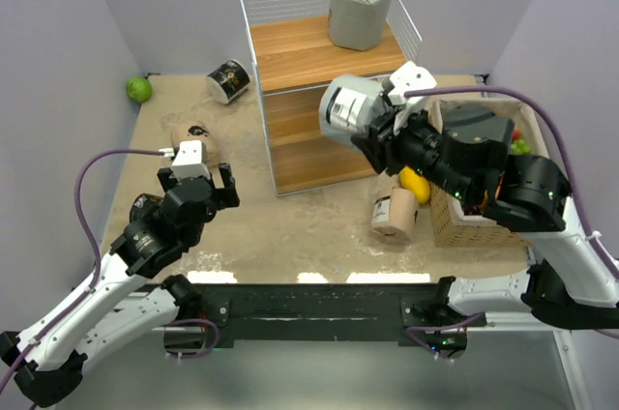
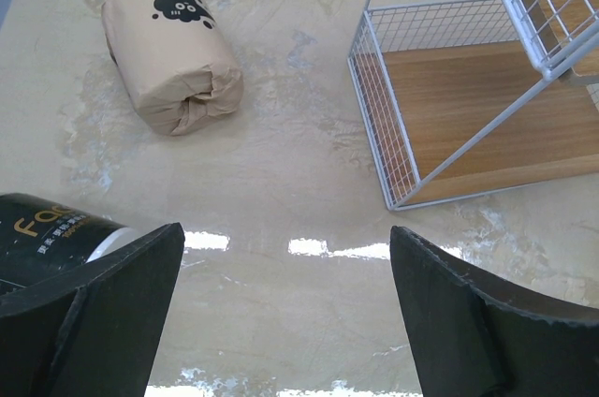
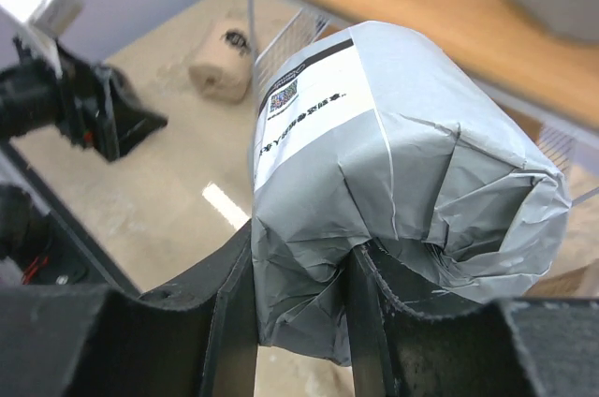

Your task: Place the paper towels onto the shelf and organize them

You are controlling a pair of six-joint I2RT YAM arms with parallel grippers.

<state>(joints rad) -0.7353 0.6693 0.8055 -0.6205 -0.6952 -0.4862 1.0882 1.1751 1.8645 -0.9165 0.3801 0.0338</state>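
In the top external view the shelf (image 1: 290,52) stands at the far middle of the table (image 1: 319,236). One grey roll (image 1: 363,9) sits upright on its top board, toward the right rear corner. The right gripper (image 1: 366,131) is pinched on a second grey roll (image 1: 346,105), held off the table at the shelf's right front corner. A black roll (image 1: 229,79) lies just left of the shelf. A beige roll (image 1: 193,137) lies further left and nearer the arms, and another beige roll (image 1: 394,215) sits in front of the shelf's right side, beside the basket (image 1: 464,226). The left gripper (image 1: 198,178) hangs well to the left of the shelf. In the left wrist view its jaws are spread with nothing between them, over bare table off the shelf's front left corner. The printed beige roll lies on its side beyond them, and the other black roll (image 2: 47,238) rests just beside the left finger. In the right wrist view the fingers (image 3: 234,313) clamp the crimped end of the second grey roll, with its label turned up and the shelf's top board just beyond it. The step in hand looks like carrying this roll to the shelf. One roll is shelved and four are on the table, so the task seems at an early stage. The next move probably calls for bringing the roll in over a board without catching the white wire frame. It would then be turned upright and set next to its grey partner before the jaws part.
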